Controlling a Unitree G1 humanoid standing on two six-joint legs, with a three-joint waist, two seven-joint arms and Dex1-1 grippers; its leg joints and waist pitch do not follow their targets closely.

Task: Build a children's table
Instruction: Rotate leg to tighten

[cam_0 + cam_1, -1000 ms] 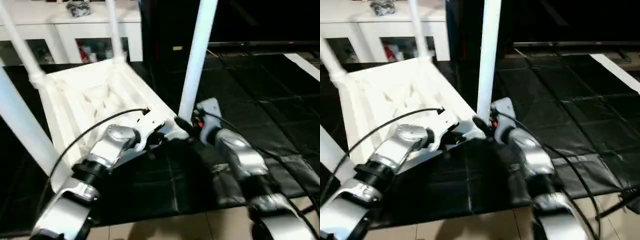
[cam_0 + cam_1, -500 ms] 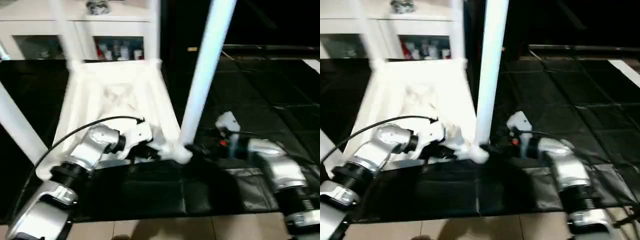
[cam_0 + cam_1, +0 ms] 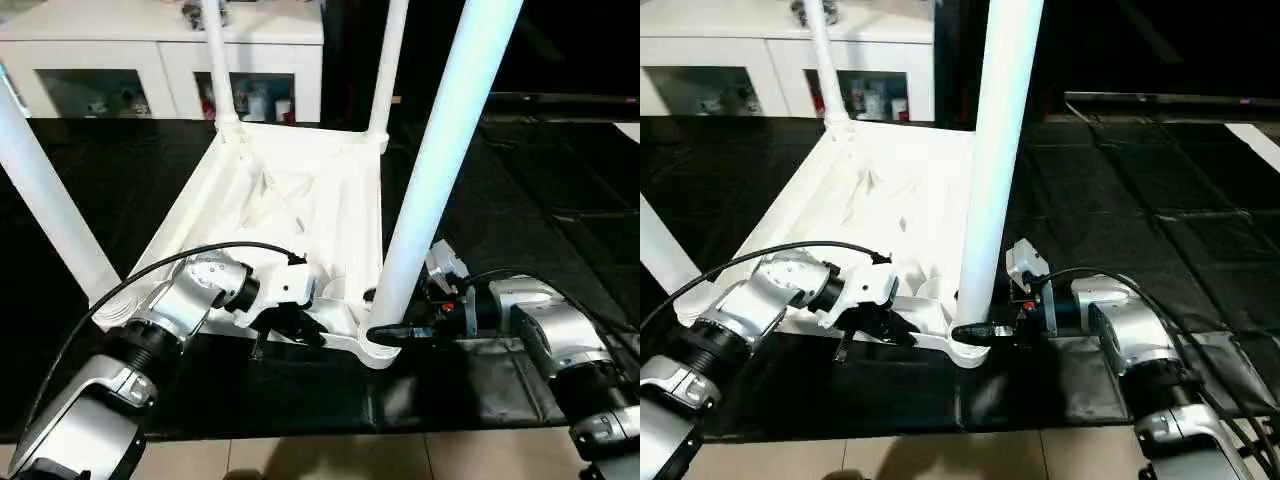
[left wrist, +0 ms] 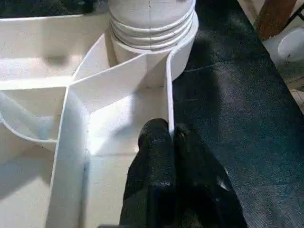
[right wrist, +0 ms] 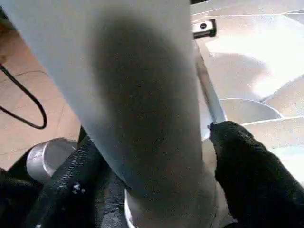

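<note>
The children's table lies upside down on the black mat, the ribbed underside of its tabletop (image 3: 300,190) facing up. Legs stand in its corner sockets: the near right leg (image 3: 450,140), the near left leg (image 3: 50,200) and two far legs (image 3: 215,60). My left gripper (image 4: 167,135) is shut on the thin rim wall at the tabletop's near edge, beside the near right socket (image 4: 152,28). My right gripper (image 5: 147,175) is closing around the base of the near right leg (image 5: 142,95), one finger (image 5: 247,175) on each side.
A white glass-door cabinet (image 3: 160,45) stands behind the table with small items inside. The black mat (image 3: 520,180) stretches to the right. Tan floor (image 3: 300,455) shows along the near edge, and a white strip (image 3: 1255,135) lies at the far right.
The head camera has swung, so the whole picture shifted. My right gripper stood back from the near right leg half a second ago and is now closing around its base. My left gripper keeps its hold.
</note>
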